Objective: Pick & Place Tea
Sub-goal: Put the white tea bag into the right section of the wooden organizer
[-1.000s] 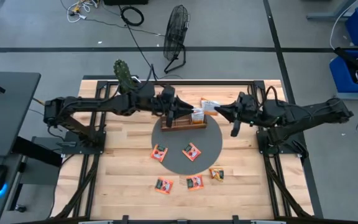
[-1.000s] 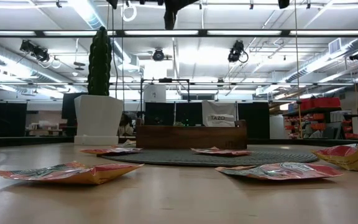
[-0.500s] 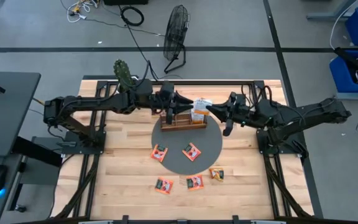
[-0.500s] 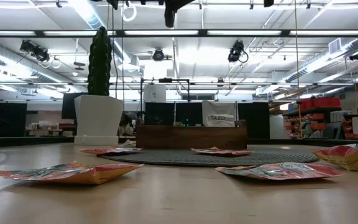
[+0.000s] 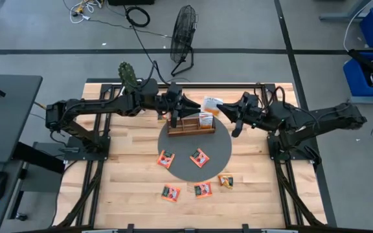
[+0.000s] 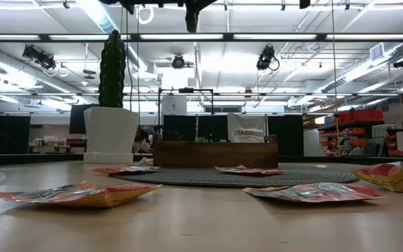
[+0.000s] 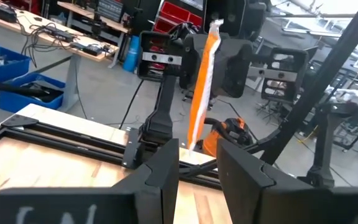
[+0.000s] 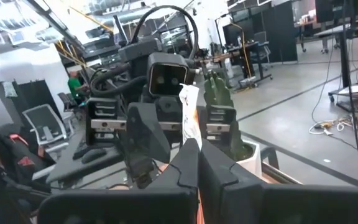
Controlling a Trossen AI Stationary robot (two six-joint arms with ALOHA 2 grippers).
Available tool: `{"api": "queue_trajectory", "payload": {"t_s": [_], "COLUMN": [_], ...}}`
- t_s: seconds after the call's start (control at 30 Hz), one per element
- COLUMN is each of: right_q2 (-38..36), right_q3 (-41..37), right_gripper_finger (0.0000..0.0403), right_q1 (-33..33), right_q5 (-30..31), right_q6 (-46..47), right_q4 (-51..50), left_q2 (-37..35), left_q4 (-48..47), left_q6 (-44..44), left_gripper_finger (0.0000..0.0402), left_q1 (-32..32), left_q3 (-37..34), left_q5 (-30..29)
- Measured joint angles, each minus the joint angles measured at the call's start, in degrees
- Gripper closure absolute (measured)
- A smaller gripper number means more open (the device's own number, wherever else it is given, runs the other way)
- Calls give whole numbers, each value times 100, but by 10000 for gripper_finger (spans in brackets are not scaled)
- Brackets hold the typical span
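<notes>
Five orange sachets lie on the near surface and round mat. Farther back, above the tray, the right gripper has its fingers clamped on a sachet. The left gripper faces it, fingers partly apart.

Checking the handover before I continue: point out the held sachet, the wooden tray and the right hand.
held sachet [image 5: 210,105], high view, its white face
wooden tray [image 5: 190,127], high view, front rail
right hand [image 5: 218,110], high view, between fingertips
</notes>
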Motion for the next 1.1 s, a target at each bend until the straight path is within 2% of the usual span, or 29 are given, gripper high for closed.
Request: {"api": "queue_trajectory", "payload": {"t_s": [0.2, 0.67, 0.77, 0.93, 1.1], "right_q2": [-21, 498, 526, 519, 519], "right_q3": [0, 0, 0, 0, 0], "right_gripper_finger": [403, 403, 403, 403, 403], "right_q1": [-121, -160, -164, -207, -222], "right_q5": [-421, -525, -522, -480, -480], "right_q6": [261, 352, 362, 363, 363], "right_q4": [9, 499, 558, 566, 554], "left_q2": [2, 4, 4, 4, 4], "left_q4": [9, 77, 43, -16, -24], "left_q6": [-153, 6, 9, 8, 13], "left_gripper_finger": [289, 293, 314, 385, 395], "left_q1": [-2, -22, -22, -23, -22], "left_q3": [0, 2, 2, 3, 4], "left_q5": [20, -4, 28, 96, 107]}}
